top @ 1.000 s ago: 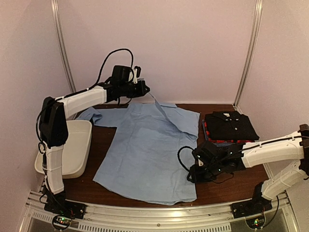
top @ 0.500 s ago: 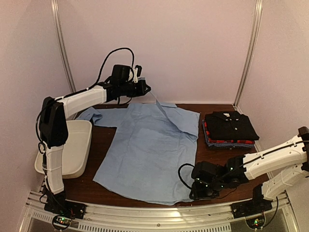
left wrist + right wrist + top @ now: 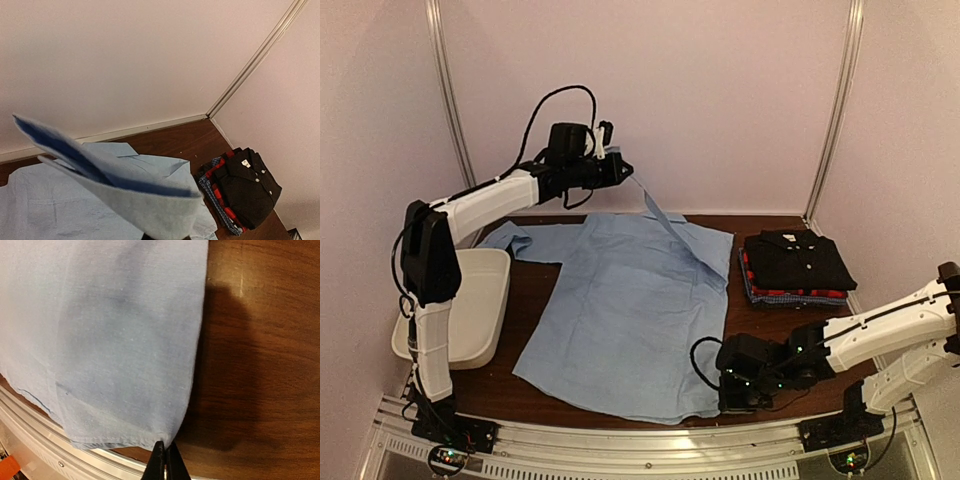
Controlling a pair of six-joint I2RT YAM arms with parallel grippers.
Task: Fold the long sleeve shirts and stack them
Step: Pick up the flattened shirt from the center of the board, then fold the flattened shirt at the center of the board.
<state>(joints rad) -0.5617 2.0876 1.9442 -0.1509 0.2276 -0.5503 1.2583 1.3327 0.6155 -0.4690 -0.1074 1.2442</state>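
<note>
**Sleeve raised, hem corner nipped: the fold is about to begin**

At the left edge of the top view the white tub sits on the dark table, and we take no part with it; just right of it, in the upper left of centre, the left gripper hangs high above the back of the table, its fingers closed on the end of a sleeve that runs down as a taut strip to the light blue shirt; in the left wrist view that cloth fills the lower foreground and hides the fingers themselves.

The shirt lies spread flat across the middle of the frame, collar end toward the back wall, hem toward the bottom; at the lower right of centre the right gripper is down on the table at the near hem corner; in its own wrist view the fingertips are pressed together right at that corner, and we judge that they nip it, though the cloth between them is too thin to see.

At the right, the stack of folded shirts waits, black on top, red and blue check beneath.

We judge the step to be the first lengthwise fold; next the right arm should carry the hem corner leftward while the left holds the sleeve up, keeping the cloth taut.
</note>
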